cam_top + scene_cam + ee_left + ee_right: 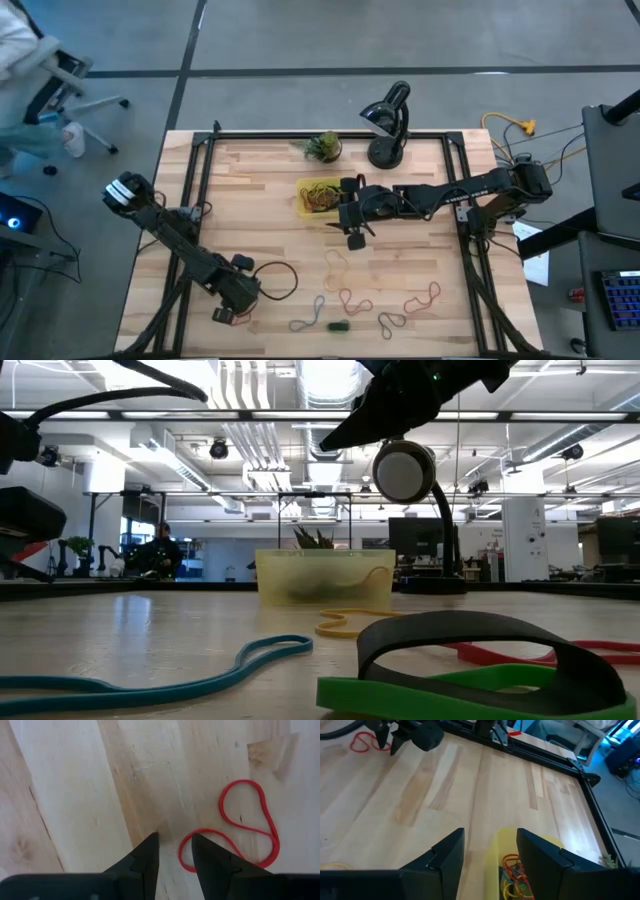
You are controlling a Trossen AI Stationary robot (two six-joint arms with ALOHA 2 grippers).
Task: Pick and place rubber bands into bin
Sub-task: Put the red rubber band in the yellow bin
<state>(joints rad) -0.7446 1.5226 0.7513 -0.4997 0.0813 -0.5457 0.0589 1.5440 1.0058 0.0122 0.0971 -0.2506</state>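
Note:
The bin (318,197), a translucent-yellow tray, sits on the table's far middle and holds red and yellow rubber bands (512,870). My right gripper (490,832) hangs open above the bin's right-hand wall (501,845), with nothing between its fingers. Near the table's front left, my left gripper (175,837) points down, open by a narrow gap over the edge of a red rubber band's loop. The band lies flat beside one fingertip. More rubber bands lie loose along the front: a black one (278,281), a grey-blue one (308,318), a green one (338,326) and red ones (425,297).
A small potted plant (323,147) and a black desk lamp (388,125) stand at the far edge behind the bin. A black frame (205,180) runs along the table's sides. In the low view a dark band (480,640) and a green band (440,695) lie close to the camera.

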